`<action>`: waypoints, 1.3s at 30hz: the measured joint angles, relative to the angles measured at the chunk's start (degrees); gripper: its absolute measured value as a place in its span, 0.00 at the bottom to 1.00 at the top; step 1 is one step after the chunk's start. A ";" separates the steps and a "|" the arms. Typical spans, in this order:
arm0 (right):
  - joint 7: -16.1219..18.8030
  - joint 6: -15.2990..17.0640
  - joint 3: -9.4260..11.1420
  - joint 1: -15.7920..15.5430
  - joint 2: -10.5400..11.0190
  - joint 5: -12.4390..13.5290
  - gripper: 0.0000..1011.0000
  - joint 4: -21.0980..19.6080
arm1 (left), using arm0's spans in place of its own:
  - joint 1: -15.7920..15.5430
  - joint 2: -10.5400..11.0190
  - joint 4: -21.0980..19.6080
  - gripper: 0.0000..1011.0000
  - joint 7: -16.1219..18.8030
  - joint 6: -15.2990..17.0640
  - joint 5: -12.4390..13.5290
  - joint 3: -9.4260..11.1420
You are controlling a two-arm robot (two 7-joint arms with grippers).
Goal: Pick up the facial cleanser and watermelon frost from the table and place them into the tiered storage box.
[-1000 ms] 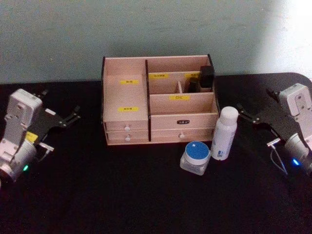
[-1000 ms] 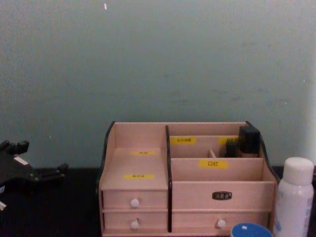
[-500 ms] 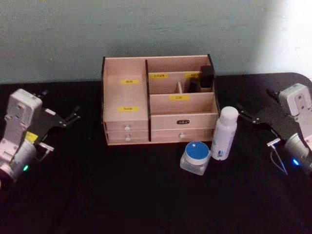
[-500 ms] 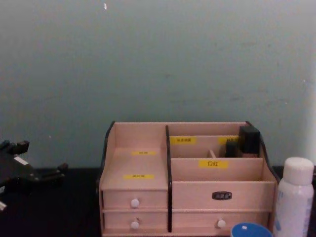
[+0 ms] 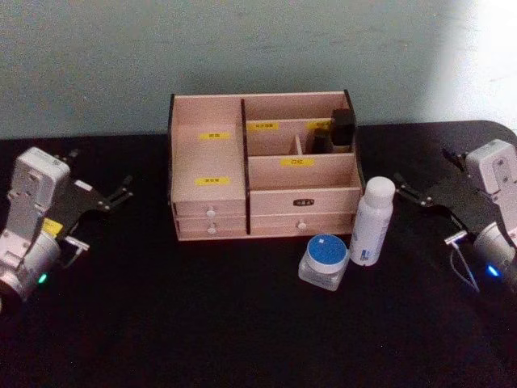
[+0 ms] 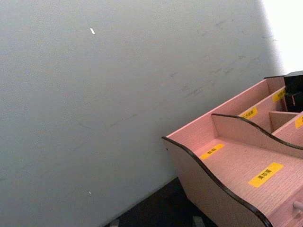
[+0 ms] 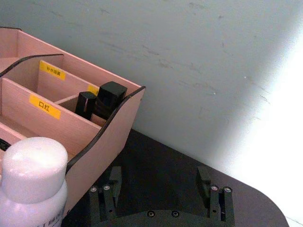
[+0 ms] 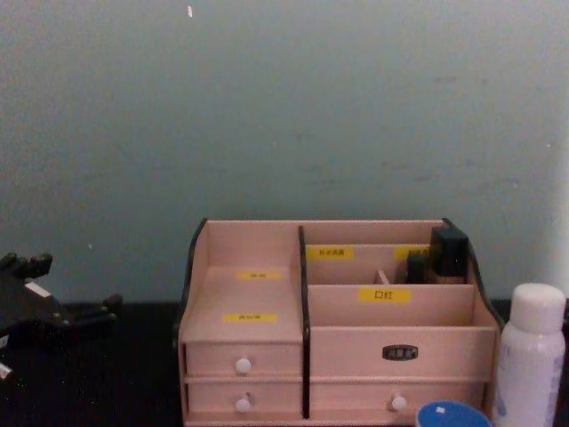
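We find both pincers barely shifted since a second ago: left pincer (image 5: 115, 194) and right pincer (image 5: 406, 191) open, empty. White bottle (image 5: 372, 220) and blue-lidded jar (image 5: 324, 260) stand untouched left of the right pincer, fronting the tiered storage box (image 5: 206, 158). Picking has not begun.

The tiered storage box (image 5: 303, 198) stands at the back of the desk (image 5: 202, 323), close to the wall (image 5: 242, 48), with two small containers (image 5: 342, 128) in its rear right compartment. A bottle (image 5: 371, 222) stands just off its front right corner; a jar (image 5: 324, 261) sits just before the bottle, to its left.
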 joint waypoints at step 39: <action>11.76 5.38 6.07 -15.21 1.38 9.74 0.99 -13.76 | 0.00 0.00 -0.01 0.99 0.00 0.00 0.00 0.00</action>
